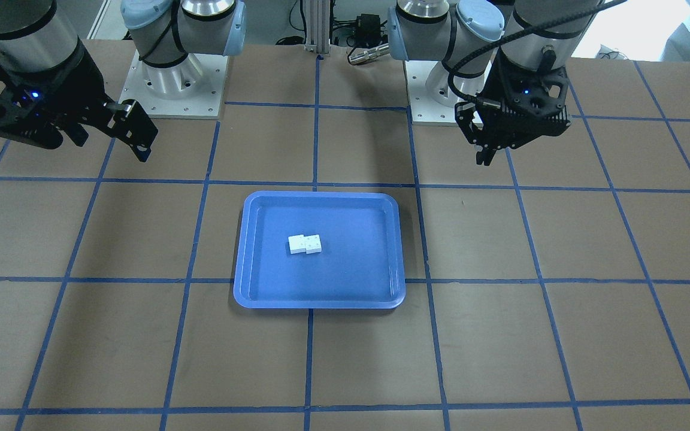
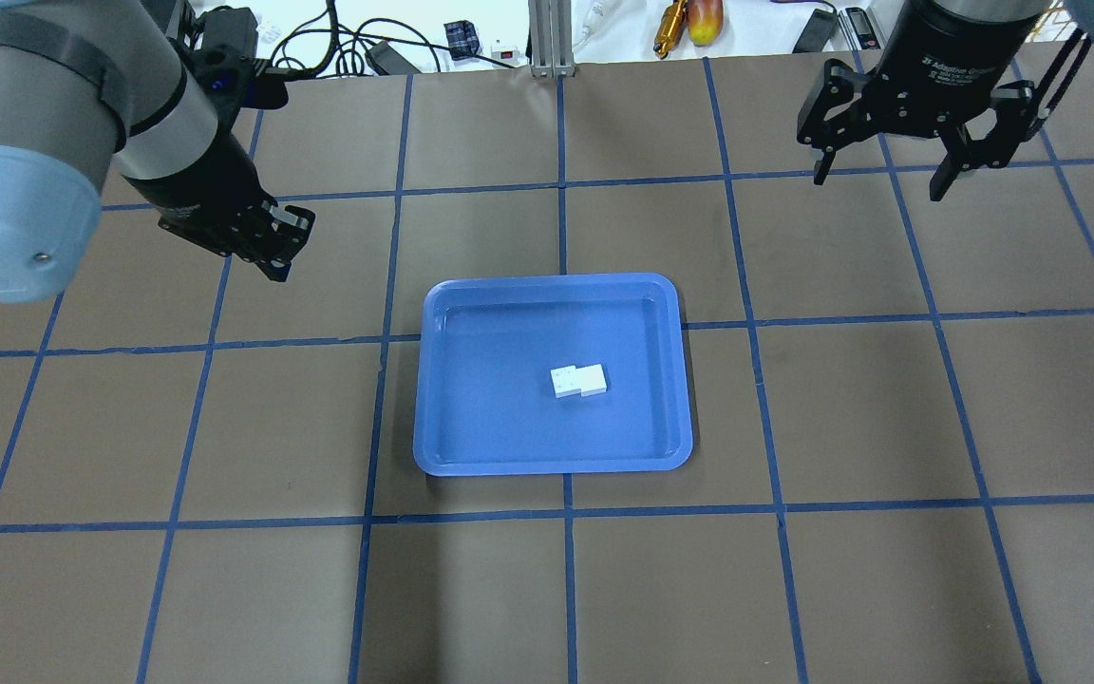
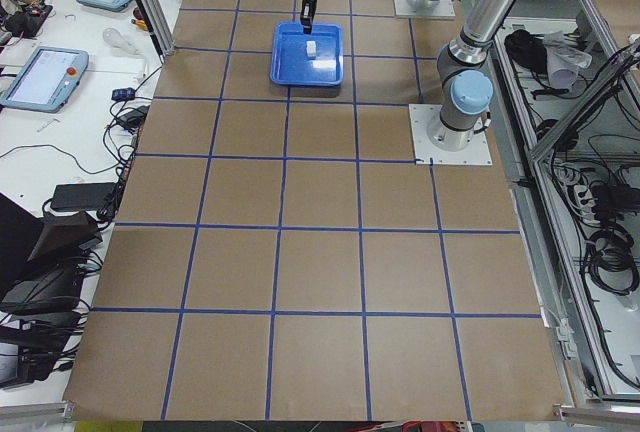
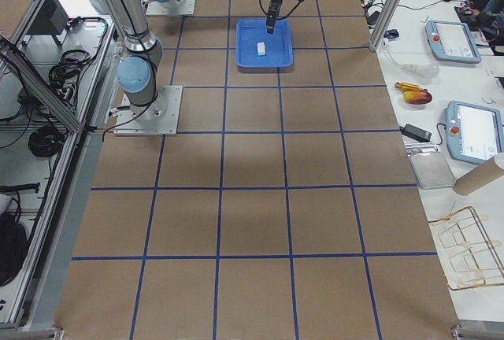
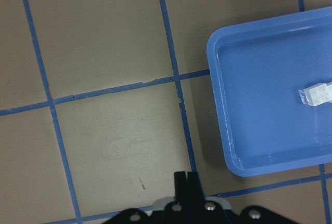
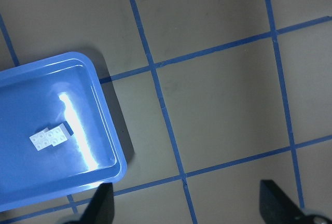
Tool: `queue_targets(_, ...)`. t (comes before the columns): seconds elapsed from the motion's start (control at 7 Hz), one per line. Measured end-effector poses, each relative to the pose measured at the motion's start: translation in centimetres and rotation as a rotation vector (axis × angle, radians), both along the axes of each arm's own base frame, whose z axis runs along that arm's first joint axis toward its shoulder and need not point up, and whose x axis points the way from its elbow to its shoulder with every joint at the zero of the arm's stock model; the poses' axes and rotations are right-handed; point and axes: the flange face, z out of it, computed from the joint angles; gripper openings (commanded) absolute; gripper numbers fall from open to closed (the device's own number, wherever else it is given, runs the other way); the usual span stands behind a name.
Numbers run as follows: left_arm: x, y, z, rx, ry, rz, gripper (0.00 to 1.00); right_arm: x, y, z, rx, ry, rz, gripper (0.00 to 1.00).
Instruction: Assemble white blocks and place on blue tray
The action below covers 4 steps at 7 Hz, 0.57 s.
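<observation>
Looking at this one, the job seems pretty much done. On the far left, the left gripper (image 2: 279, 268) hangs above the table (image 2: 224, 427), well apart from the tray (image 2: 490, 408). Its fingers are pressed together with nothing between them, and the left wrist view shows them as one narrow black tip over bare table.

In the middle, the tray lies flat, and the blocks (image 2: 579, 380) sit on its floor, roughly central and clear of every rim. The two touch, one shifted a bit sideways from the other so the pair makes a stepped shape. The right wrist view shows studs on both. Whether they're actually clicked together or just overlapping can't be told for sure from these views, but they read as one joined piece.

On the far right, the right gripper (image 2: 877, 186) hovers over the table beyond the tray's far right corner, fingers spread wide and holding nothing.

So, as a judgement: assembling looks finished and the placing is done too. Neither gripper is near the blocks. About all that could be left is parking the arms.
</observation>
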Motion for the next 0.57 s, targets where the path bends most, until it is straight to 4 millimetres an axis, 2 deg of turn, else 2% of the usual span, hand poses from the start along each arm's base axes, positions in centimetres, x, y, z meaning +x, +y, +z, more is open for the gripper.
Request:
queue_targets(0.29,0.4,-0.1,1.0,-0.005,-0.008,0.057,1.00,0.9,1.0,-0.5,0.005,0.000,0.020,1.00)
queue_targets(0.57,0.4,-1.7,1.6,0.046,0.003,0.087,1.00,1.5,1.1,-0.8,0.009,-0.001,0.041,1.00)
